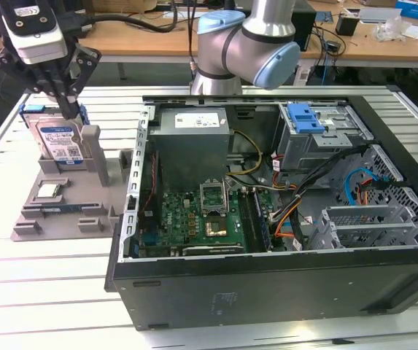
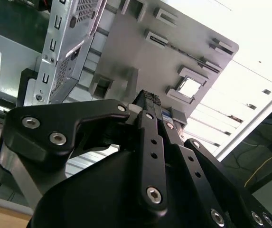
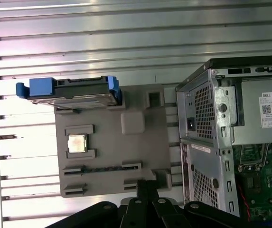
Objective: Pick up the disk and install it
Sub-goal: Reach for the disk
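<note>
Closure is shown at the gripper (image 3: 145, 186): in both wrist views its two black fingers are pressed together, and nothing is held between them. In the exterior view the gripper (image 1: 68, 108) is seen raised over the grey fixture plate (image 1: 63, 213), at the exterior view's left, with its tips just above the top edge of the disk (image 1: 57, 142). No contact with the disk can be made out.

The disk is stood on edge in a slot of the fixture plate, its white-and-blue label turned toward the exterior camera and its blue rails at the sides. In the first wrist view the disk (image 3: 69, 94) is seen at one end of the plate (image 3: 126, 147), well apart from the fingertips, which are seen against the plate's opposite edge. A small square chip (image 3: 77, 143) is seated in another pocket of the plate.

Beside the plate, at the exterior view's right, the open computer case (image 1: 267, 288) is laid on the slatted table (image 1: 48, 292), with the power supply (image 1: 190, 138) and motherboard (image 1: 194, 215) exposed. A drive cage with a blue latch (image 1: 307, 117) is seen in the far corner.

The task is judged to be at its very start: the disk has not been grasped, lifted or carried to the case, and the whole installation is left.
</note>
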